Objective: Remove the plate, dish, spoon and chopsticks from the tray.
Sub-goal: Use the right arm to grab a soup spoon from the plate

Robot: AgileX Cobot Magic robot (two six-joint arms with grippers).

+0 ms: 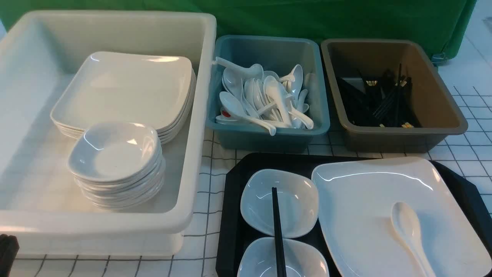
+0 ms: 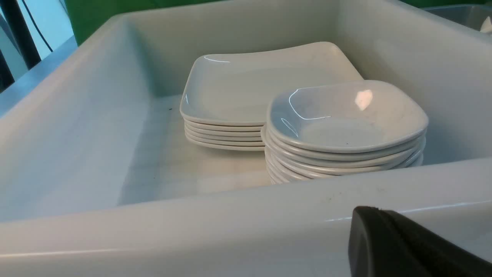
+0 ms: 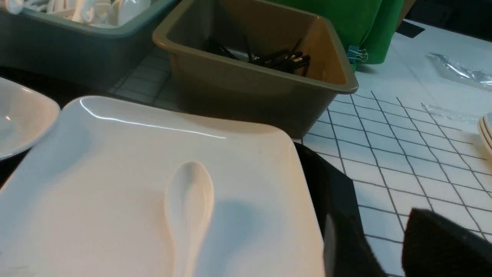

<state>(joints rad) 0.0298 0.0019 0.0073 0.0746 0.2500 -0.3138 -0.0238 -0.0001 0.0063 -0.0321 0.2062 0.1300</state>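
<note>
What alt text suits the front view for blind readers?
A black tray holds a large white plate with a spoon on it, and two small dishes with chopsticks across them. Behind stand a white tub of stacked crockery, a teal tub of spoons, a brown tub of black sticks.

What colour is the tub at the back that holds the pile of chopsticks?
Brown. The tub shows best in the front view.

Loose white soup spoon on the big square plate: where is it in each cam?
Front: glossy white soup spoon at lower right, lying on the large white square plate.
Left wrist: not in it.
Right wrist: on the same plate, spoon bowl end toward the tubs.
Shared landmark: brown plastic tub beyond the plate, in front and right wrist views.
</note>
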